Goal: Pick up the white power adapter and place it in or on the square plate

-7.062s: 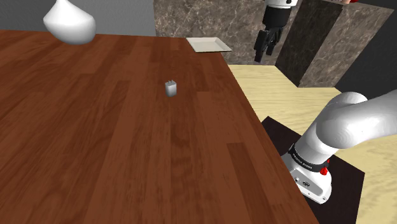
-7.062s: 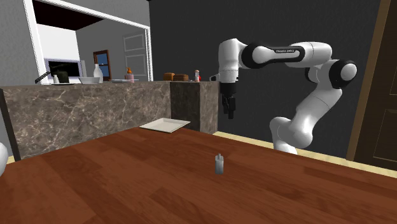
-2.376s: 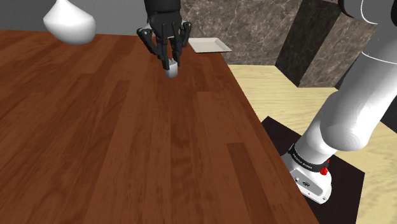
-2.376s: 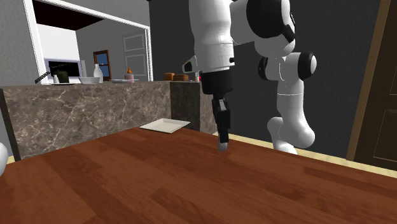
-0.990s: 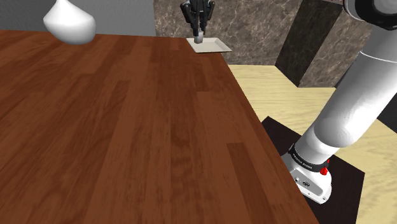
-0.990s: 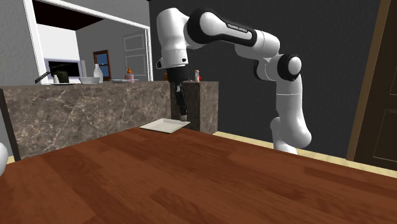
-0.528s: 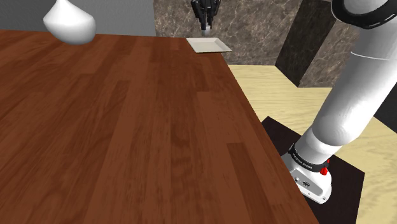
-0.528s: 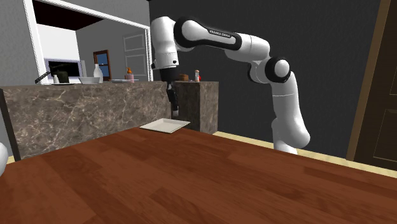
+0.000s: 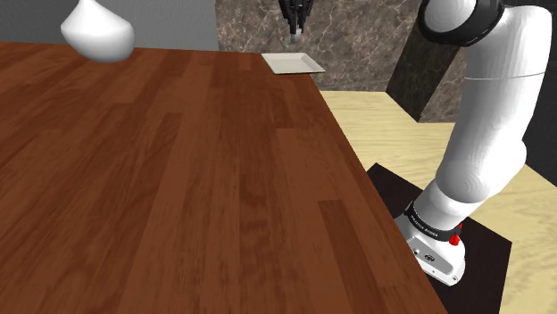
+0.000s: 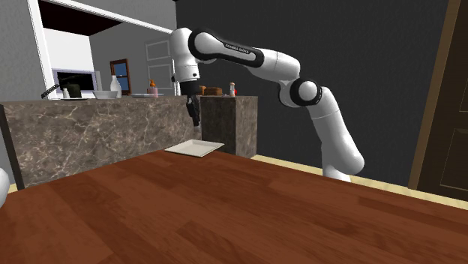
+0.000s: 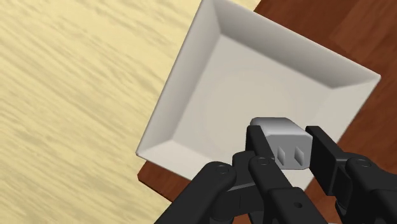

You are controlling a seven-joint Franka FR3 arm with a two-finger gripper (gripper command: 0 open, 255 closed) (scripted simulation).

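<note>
Presently, operator, your entries stand as follows.

1. Writing. A short line of dark lettering runs along the arm [image 10: 247,54] on its upper link in the second exterior view, and another sits on the dark band by the base in the shoulder view. Neither can be read. No brand or label shows on the other items.

2. Arm pose. It rises from the stand at the shoulder view's lower right. In the second exterior view it bends at a dark elbow joint and stretches far towards that view's left. The wrist is turned down, so your end effector [image 10: 193,114] points at the surface [image 10: 225,217] in front of the stone-patterned wall [image 10: 90,139].

3. End effector [image 11: 287,149]. It is clenched on the power adapter [image 11: 278,135], with one black finger against each side.

4. Power adapter. Small light-grey block, two small prongs facing the wrist camera. It is held in the air over the square plate [image 11: 177,105], above one corner region and clear of the plate.

5. Square plate [image 10: 193,147]. White, shallow, raised rim. It rests at the far corner of the brown wooden surface [image 9: 178,178], beside the pale floor [image 9: 402,134].

6. White rounded object [image 9: 98,31]. It sits at the shoulder view's upper left, well apart from the plate [image 9: 292,62].
</note>
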